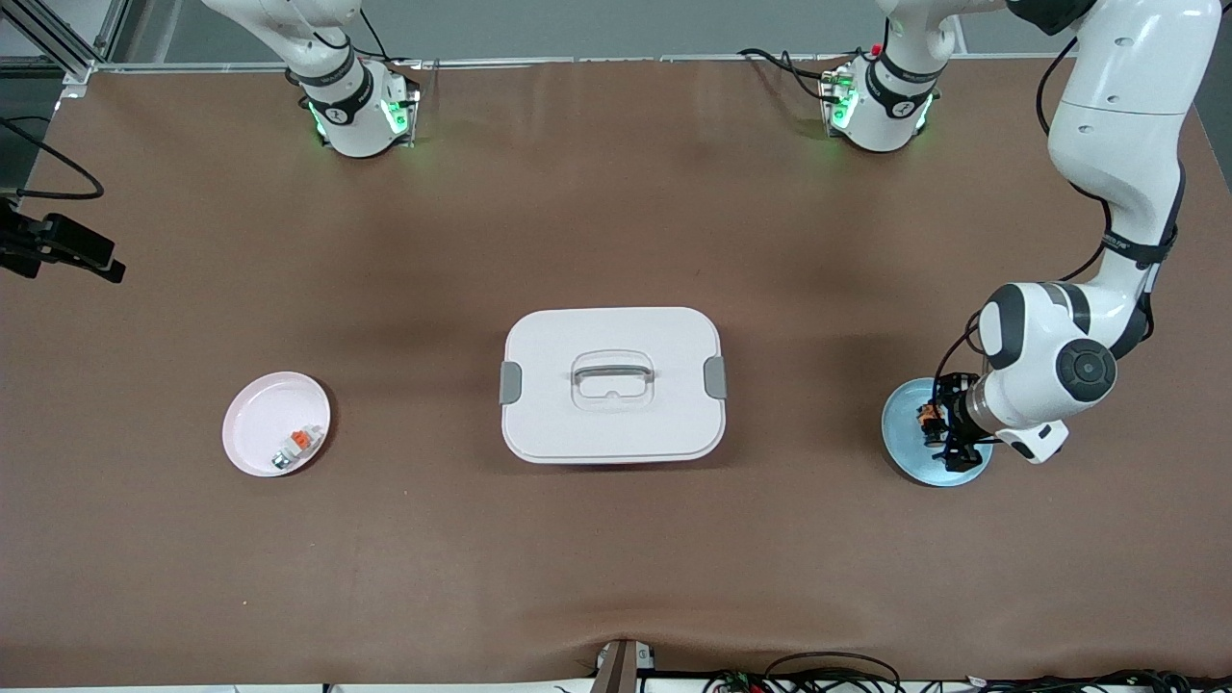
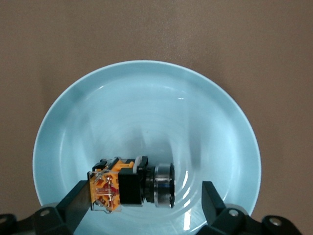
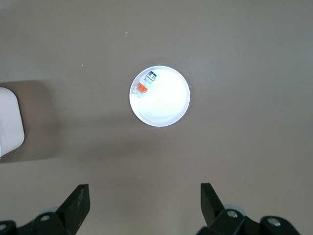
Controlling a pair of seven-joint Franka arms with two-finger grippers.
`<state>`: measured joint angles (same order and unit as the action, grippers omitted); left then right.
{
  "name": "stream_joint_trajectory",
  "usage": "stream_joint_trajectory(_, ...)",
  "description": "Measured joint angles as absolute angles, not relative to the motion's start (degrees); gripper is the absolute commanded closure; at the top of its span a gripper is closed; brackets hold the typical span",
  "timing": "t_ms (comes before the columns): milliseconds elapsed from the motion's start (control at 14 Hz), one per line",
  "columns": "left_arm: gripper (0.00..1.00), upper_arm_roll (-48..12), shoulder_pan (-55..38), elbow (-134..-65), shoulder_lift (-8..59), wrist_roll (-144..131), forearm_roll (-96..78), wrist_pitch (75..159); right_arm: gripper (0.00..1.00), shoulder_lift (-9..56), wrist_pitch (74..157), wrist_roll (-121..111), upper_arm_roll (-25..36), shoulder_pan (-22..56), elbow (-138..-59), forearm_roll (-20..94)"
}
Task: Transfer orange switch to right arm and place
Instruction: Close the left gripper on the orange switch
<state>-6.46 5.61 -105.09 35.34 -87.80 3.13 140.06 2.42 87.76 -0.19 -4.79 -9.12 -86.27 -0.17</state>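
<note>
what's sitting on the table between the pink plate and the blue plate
A white lidded rectangular box with grey latches sits between the round pink plate and the round light-blue plate; otherwise bare brown table, per the front view.

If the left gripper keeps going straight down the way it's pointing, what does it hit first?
Most likely the orange switch, which lies on its side on the blue plate between the open fingers of the left gripper. If it misses the switch, it meets the plate itself. Depth is hard to judge.

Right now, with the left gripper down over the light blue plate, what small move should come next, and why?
Probably close the left gripper: its open fingers straddle the small black-and-orange switch lying on the light blue round plate, ready for grasping. The right gripper waits open above the table.
</note>
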Motion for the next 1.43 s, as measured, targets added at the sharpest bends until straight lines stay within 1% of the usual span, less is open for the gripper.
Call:
stream_joint_trajectory(998,0.00,-6.4,6.0,-104.2,35.8,-87.8,3.1,140.0,0.00,2.4,87.8,-0.2,-4.8,-9.1,-86.3,-0.2)
stream_joint_trajectory(1426,0.00,-6.4,6.0,-104.1,35.6,-87.8,3.1,137.6,0.00,2.4,87.8,-0.2,-4.7,-9.1,-86.3,-0.2)
